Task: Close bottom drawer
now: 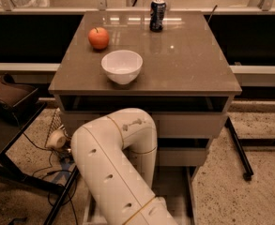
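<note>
Bottom drawer [174, 191] standing pulled out at the foot of the bench [188, 64], with the robot arm [123, 163] bending over it.

The drawer is jutting forward below the two pale drawer fronts above it, and the cream arm is covering most of its left part. The gripper is lying hidden behind the arm's bend, low in front of the drawers, so whether it is open or closed cannot be told. On the bench top, a white bowl [121, 65] is sitting near the front edge, an apple [99, 38] behind it to the left, and a soda can [157, 15] is standing at the back.
</note>
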